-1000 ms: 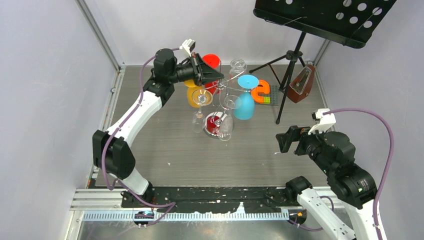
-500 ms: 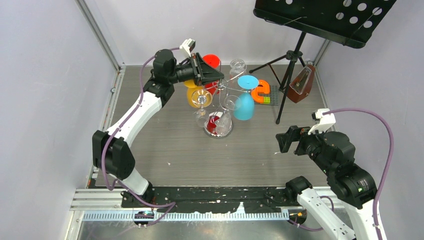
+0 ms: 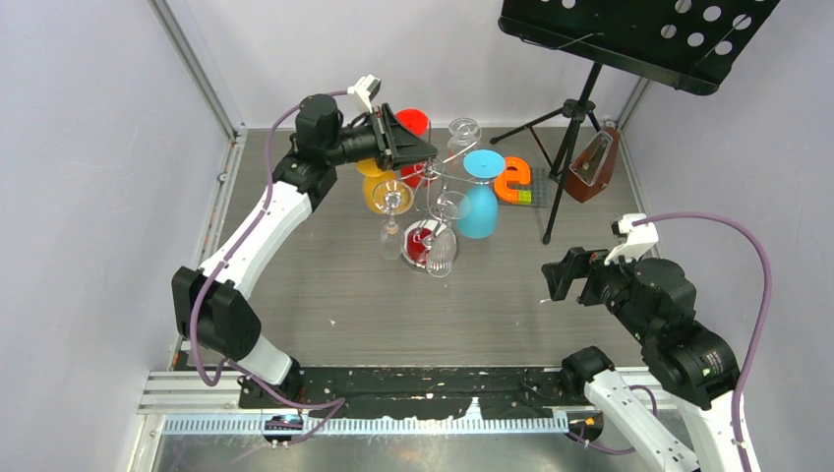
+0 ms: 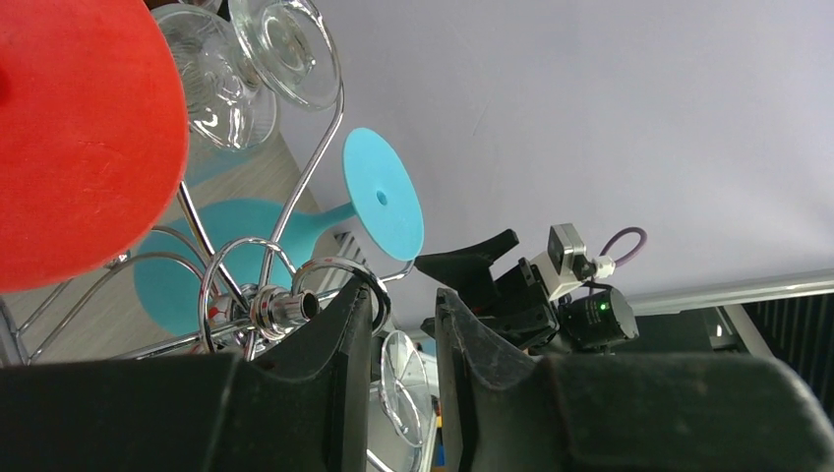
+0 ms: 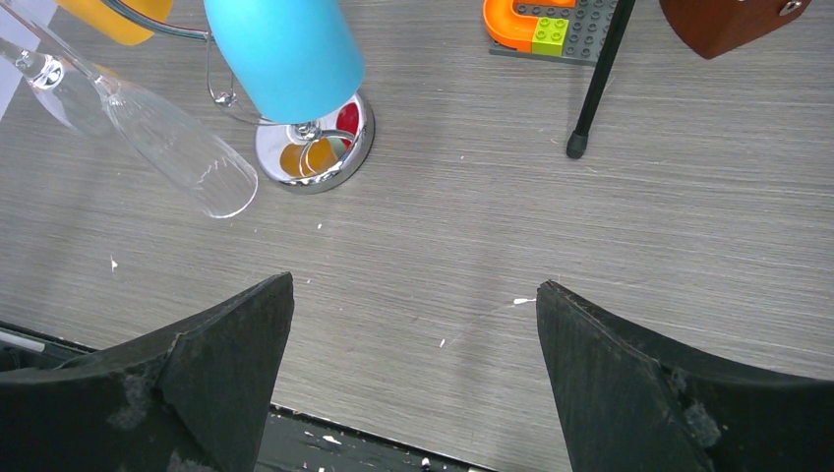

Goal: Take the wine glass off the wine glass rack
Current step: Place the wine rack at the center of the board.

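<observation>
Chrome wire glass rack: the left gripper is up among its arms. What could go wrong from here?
1. The left gripper, jaws slightly apart, is right by a scroll arm of the shiny chrome wire rack; snagging it could tip the loaded rack.
2. The clear glass flute hangs tilted, rim low over the grey table; a jolt might slide it off.
3. The turquoise wine glass hangs close by; a swing could knock them together.

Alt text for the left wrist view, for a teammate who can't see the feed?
The left gripper, fingers slightly apart, is close beside the top of the chrome wine glass rack. A red glass foot fills the upper left, a blue glass foot hangs mid-frame, and clear glass feet show at the top.
</observation>
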`<state>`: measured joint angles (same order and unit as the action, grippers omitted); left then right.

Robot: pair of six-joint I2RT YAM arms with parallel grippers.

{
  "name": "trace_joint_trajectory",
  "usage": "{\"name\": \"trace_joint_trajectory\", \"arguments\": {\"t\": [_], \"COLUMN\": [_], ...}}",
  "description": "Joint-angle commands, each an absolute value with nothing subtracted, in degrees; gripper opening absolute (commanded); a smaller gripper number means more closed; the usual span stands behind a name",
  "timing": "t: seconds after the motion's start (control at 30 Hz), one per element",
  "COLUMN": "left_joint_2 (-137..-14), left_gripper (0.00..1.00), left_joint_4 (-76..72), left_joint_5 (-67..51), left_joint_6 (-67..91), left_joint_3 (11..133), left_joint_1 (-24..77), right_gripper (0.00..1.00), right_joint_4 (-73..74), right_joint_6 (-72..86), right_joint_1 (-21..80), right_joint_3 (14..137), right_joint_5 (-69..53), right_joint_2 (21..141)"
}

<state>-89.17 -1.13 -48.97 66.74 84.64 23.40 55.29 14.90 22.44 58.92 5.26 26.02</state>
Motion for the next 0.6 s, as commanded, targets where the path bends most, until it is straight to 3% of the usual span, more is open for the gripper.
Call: {"name": "trace_joint_trajectory", "arguments": {"t": [0.0, 0.57], "left_joint_2": [-84.6, -84.9], "left_gripper": [0.27, 0.38], "left_joint_4": [-0.6, 12.8], "left_joint_5": [-50.1, -46.9], "left_joint_6": [63.2, 56.1], "left_joint_3": [89.9, 94.4], "left_joint_1": [23.6, 23.6], "right_gripper": [1.00, 1.00], "right_joint_4": [52.7, 52.4], "right_joint_6": [14.6, 14.6], "right_joint_1": [22.6, 22.6], "right_joint_3": [58.6, 58.3], "right_joint_5": [5.2, 5.1], "right_joint_2": [26.5, 26.7]}}
